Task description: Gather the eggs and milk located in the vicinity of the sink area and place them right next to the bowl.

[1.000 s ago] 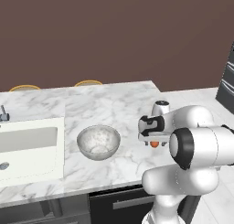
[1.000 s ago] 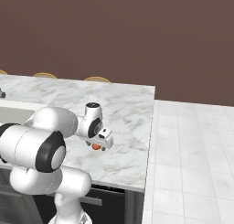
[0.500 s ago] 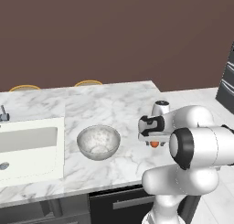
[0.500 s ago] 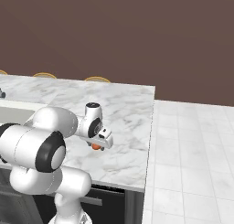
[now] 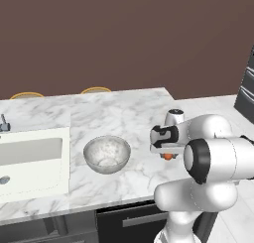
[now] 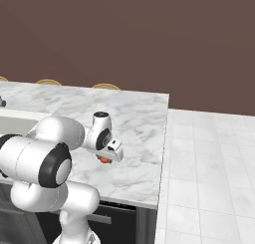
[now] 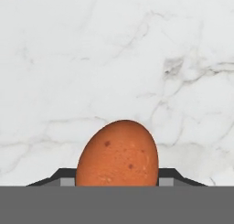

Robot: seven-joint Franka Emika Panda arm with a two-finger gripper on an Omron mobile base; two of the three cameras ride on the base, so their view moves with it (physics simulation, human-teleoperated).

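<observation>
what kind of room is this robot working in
Most likely a kitchen: a white marble countertop with a rectangular off-white sink basin set into it, and a round grey translucent bowl standing on top.

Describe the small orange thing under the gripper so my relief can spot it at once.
Start at the marble counter and go right from the grey bowl to the gripper. Between its fingers, low over the marble, is an egg-shaped orange-brown object with darker speckles. It is the only bright orange item on the counter, far smaller than the bowl.
</observation>
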